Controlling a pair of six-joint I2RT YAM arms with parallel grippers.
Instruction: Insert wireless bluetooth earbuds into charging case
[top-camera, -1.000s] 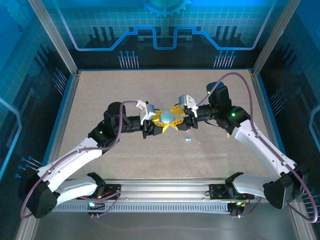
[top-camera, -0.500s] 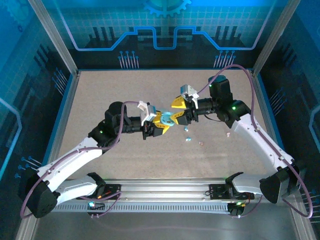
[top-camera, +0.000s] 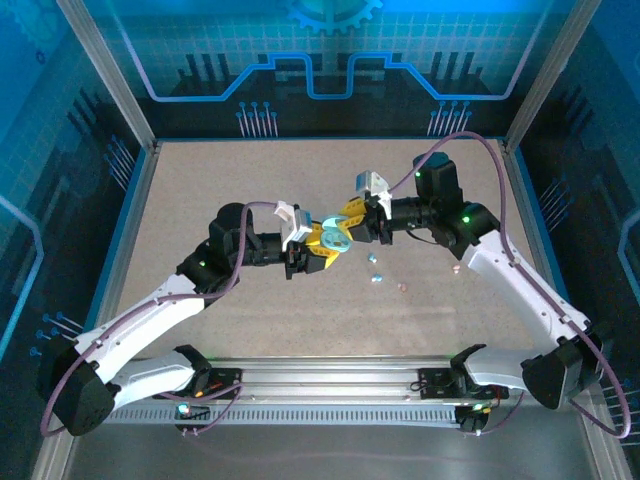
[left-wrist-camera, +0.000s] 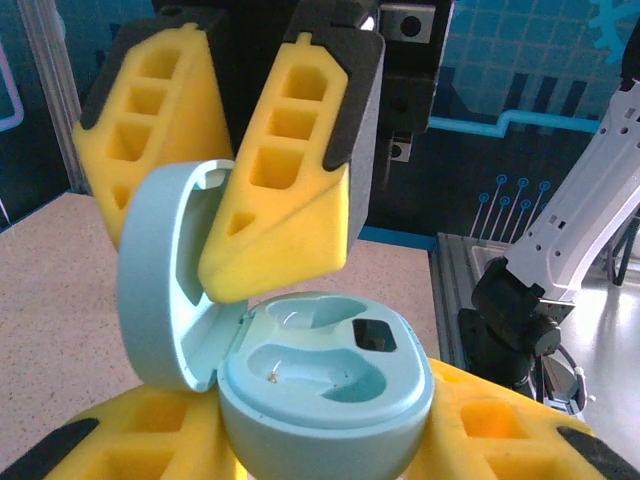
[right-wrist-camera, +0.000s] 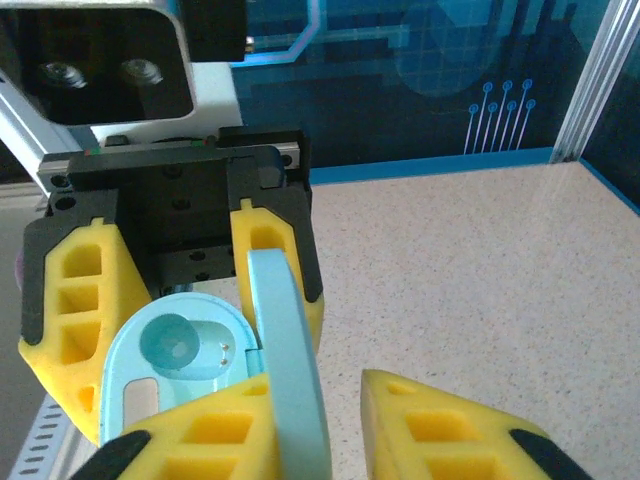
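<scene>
Tabletop (top-camera: 200, 200) of speckled beige, with two arms meeting over its middle. Left gripper (top-camera: 330, 245) is clamped on the base of a pale blue charging case (left-wrist-camera: 320, 385), whose lid (left-wrist-camera: 165, 290) stands hinged open; right gripper (top-camera: 349, 220) has one yellow finger on either side of that lid, though whether it pinches cannot be told. Tiny wireless bluetooth earbuds (top-camera: 375, 279) lie loose on the table near the grippers, toward the arm bases.

Bright, even light from above covers the bench (top-camera: 250, 180), leaving only faint, soft shadows. The far walls (top-camera: 330, 60) glow blue. Wrist views are sharp near, softer far.
</scene>
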